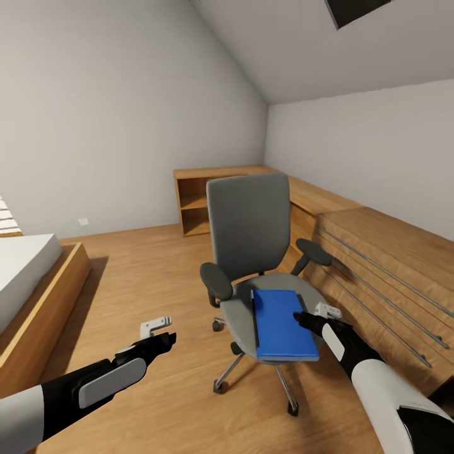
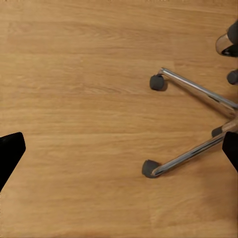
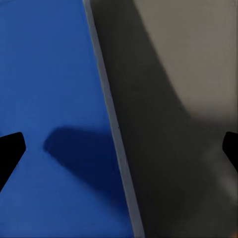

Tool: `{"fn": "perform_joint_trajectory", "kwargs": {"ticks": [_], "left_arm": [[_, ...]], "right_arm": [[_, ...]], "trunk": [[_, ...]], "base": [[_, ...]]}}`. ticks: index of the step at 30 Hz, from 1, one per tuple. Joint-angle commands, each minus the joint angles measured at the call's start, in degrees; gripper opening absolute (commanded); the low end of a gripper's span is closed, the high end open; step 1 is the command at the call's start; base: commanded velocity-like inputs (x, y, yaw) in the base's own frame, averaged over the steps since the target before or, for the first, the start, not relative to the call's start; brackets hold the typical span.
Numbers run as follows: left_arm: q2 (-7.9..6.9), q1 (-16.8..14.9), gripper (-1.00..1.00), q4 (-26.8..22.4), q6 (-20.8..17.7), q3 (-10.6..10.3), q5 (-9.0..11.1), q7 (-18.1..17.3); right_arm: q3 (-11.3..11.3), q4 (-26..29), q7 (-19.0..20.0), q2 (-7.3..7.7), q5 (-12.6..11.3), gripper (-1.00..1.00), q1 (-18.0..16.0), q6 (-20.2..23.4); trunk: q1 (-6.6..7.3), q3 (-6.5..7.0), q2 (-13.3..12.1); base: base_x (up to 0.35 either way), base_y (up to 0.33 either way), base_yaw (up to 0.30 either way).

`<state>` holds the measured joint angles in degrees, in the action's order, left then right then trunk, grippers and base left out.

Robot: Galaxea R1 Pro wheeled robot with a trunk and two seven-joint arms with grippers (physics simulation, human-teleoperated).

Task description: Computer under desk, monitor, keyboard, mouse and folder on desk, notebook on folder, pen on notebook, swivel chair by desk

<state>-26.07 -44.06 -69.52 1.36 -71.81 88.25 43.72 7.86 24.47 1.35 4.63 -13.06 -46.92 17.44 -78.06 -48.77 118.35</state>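
There, in the middle of the wooden floor point(image 1: 145, 265), stood the grey swivel chair point(image 1: 249, 227), its back towards the sloping wall and its chrome legs and castors point(image 2: 157, 82) spread over the boards. On its seat lay the blue folder point(image 1: 282, 325), flat, with one end reaching the front edge of the cushion. The right claw point(image 1: 309, 317) hung just over the folder's right-hand edge, fingers spread wide and holding nothing; from that arm's own camera the two dark fingertips point(image 3: 10, 148) stood far apart, the folder's border running between them with grey seat cushion point(image 3: 173, 124) beside it. The left claw point(image 1: 159, 337) hovered open and empty above bare floor, left of the chair's base. A low wooden shelf unit point(image 1: 202, 198) stood against the far wall, and a bed point(image 1: 25, 277) at the left.
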Motion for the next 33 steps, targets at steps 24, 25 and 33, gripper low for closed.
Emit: {"fn": "perform_joint_trajectory", "kwargs": {"ticks": [24,25,33], "left_arm": [[-0.04,-0.08,1.0,0.0,0.06,-0.25,0.34,0.25],[-0.02,-0.09,1.0,0.0,0.08,-0.25,0.34,0.27],[-0.02,-0.11,1.0,0.0,0.13,-0.26,0.32,0.39]], "right_arm": [[0.36,0.51,0.31,-0.04,-0.21,1.0,-0.02,0.23],[0.35,0.52,0.31,-0.03,-0.21,1.0,-0.02,0.23],[0.34,1.41,0.25,-0.09,-0.24,1.0,-0.02,0.23]], "trunk": [[3.53,2.82,-6.4],[3.53,2.82,-6.4],[3.53,2.82,-6.4]], "base": [[0.0,0.0,0.0],[0.0,0.0,0.0],[0.0,0.0,0.0]]}}
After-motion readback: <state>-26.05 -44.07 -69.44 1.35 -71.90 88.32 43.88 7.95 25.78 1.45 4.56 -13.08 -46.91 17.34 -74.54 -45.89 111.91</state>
